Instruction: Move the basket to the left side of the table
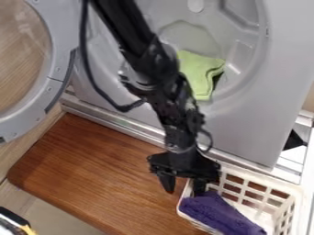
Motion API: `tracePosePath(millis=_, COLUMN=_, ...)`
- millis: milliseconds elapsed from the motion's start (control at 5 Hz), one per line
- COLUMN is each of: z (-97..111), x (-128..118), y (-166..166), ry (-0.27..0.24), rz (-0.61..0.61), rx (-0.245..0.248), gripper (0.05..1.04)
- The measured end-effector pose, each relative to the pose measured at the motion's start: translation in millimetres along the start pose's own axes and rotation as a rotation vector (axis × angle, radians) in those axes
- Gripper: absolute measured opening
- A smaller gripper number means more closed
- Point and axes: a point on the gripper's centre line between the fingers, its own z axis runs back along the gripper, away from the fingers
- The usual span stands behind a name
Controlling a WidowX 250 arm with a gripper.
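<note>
One black hand [184,180] hangs from the arm [147,59] at the upper left corner of the white basket [265,180], its two fingers apart. The finger on the view's left is beyond the basket's wall, over the wooden bench [92,165]; the other is at the inner side of that corner. Whether either finger touches the basket, I cannot tell.

The basket, made of open lattice, stands upright at the right-hand part of the bench, in the lower right of the camera view. Brown wood shows through its holes. A purple cloth [224,215] is bunched in it, along the side toward the view's bottom left, just below the hand.

Behind the basket — higher up in the view — is a big grey machine [245,124] with a round opening. A light green cloth [199,73] lies in that opening, well apart from the basket, with something dark beside it. The machine's round door [54,87] is swung out, up and to the left of the basket. Far left of the basket, in the lower corner of the view, is part of a black and yellow thing [15,221] — too cut off to name.
</note>
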Motion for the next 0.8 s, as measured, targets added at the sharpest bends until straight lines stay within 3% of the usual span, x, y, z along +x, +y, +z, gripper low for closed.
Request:
tracePosePath(millis=200, z=-0.2, x=1.0, y=-0.2, ry=-0.010, rz=0.002, rx=0.000, gripper=0.356)
tracePosePath(millis=400, z=-0.1, x=0.4, y=0.8, ry=-0.010, rz=0.006, rx=0.005, gripper=0.169)
tracePosePath(millis=800, z=0.1, x=-2.3, y=2.6, ry=-0.007, rz=-0.014, rx=0.012, gripper=0.116)
